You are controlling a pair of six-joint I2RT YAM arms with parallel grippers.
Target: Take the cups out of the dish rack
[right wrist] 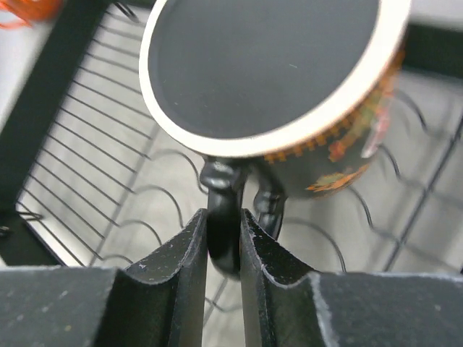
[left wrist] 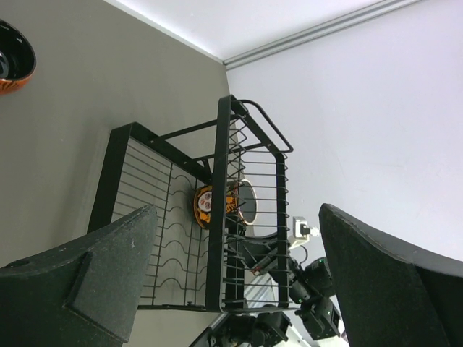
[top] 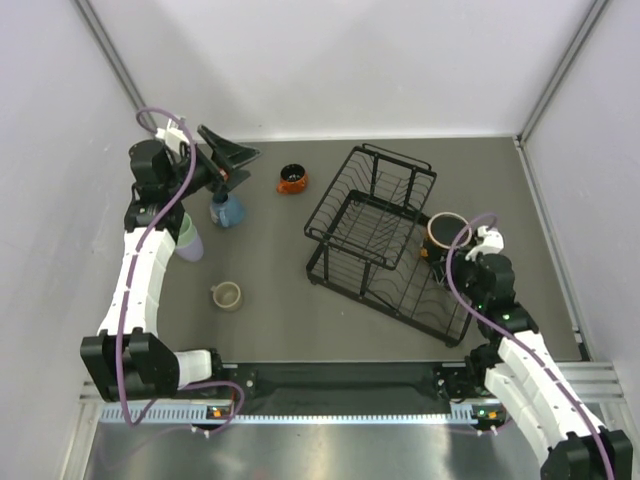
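The black wire dish rack (top: 372, 235) stands right of centre. Over its right side my right gripper (top: 447, 252) is shut on the black handle (right wrist: 221, 189) of the red patterned mug (top: 443, 231), which tilts above the rack wires (right wrist: 87, 144). Out on the table are the orange cup (top: 292, 180), blue mug (top: 227, 211), beige mug (top: 227, 295) and lavender tumbler (top: 194, 248), mint-green at the top, partly behind my left arm. My left gripper (top: 226, 160) hangs open and empty above the blue mug, facing the rack (left wrist: 217, 217).
Grey walls close in the table on the left, far and right sides. The arm bases and a metal rail (top: 330, 410) run along the near edge. Bare grey table (top: 290, 320) lies between the beige mug and the rack.
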